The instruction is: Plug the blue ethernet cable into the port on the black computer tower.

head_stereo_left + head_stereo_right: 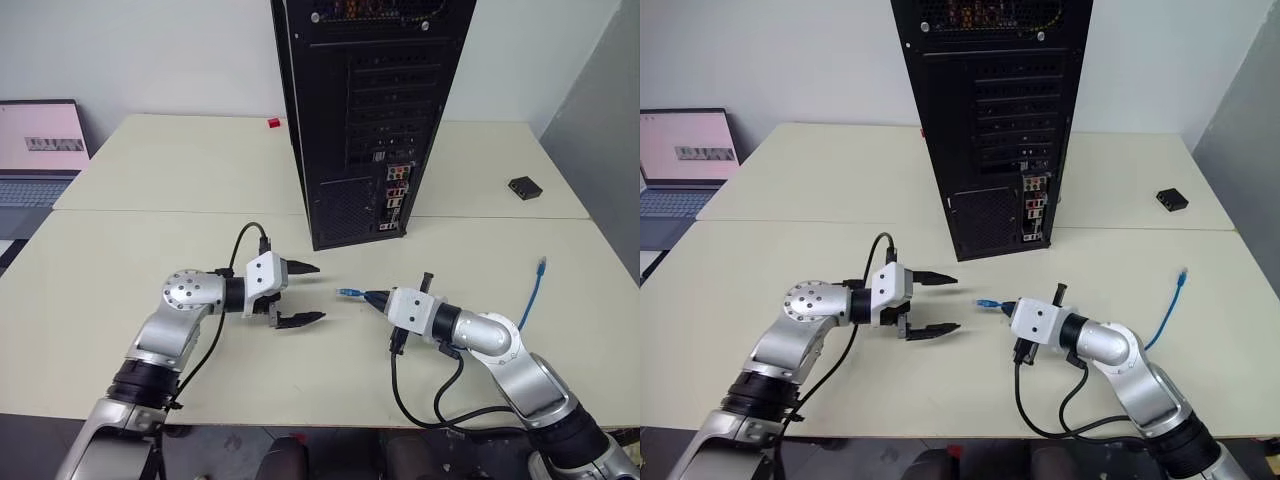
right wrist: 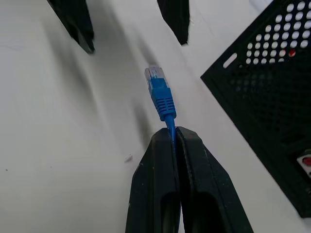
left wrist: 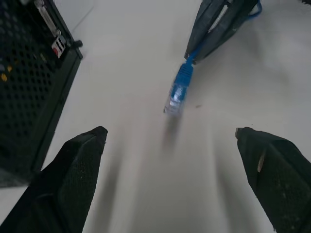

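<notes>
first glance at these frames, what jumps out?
The black computer tower stands upright at the middle of the table, its connector side facing the robot. In front of it, the right gripper is shut on the blue ethernet cable just behind the plug, which sticks out toward the open left gripper. The cable's far end lies on the table at the right.

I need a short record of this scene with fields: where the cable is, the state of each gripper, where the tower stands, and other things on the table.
cable: blue ethernet cable, one plug lifted off the table, other end lying at the robot's right
right gripper: shut on the cable just behind the plug
left gripper: open, facing the plug
tower: black computer tower upright, ports facing the robot
plugged in: not yet
other: small black box, laptop
</notes>
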